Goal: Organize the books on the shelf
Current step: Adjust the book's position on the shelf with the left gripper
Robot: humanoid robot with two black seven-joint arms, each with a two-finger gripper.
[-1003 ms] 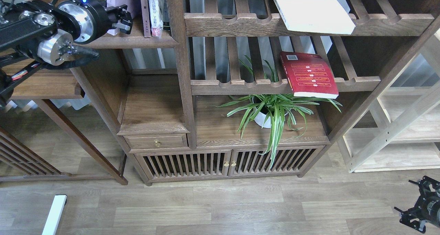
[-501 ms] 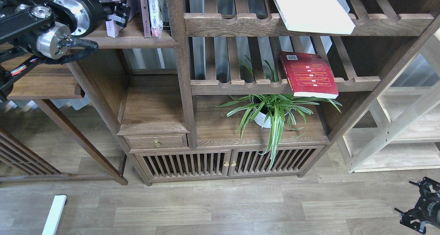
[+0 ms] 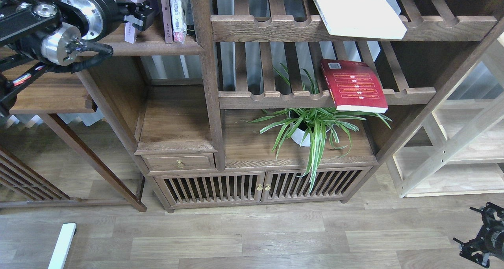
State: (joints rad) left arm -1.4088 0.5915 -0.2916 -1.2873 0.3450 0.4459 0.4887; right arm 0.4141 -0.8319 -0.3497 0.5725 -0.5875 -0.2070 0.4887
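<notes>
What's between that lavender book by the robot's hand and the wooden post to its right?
In the head view, a thin brown-spined book and a plastic-wrapped book stand between the lavender book and the post.

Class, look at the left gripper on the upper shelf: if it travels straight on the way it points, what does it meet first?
Probably the lavender-white book, directly at the left gripper; depth is unclear.

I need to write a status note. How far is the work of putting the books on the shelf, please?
Done: nothing is clearly finished. In hand: the left gripper is at the lavender book, standing on the dark shelf beside the thin books. Left: the red book and the white book lie on slatted racks. The right gripper hangs low.
</notes>
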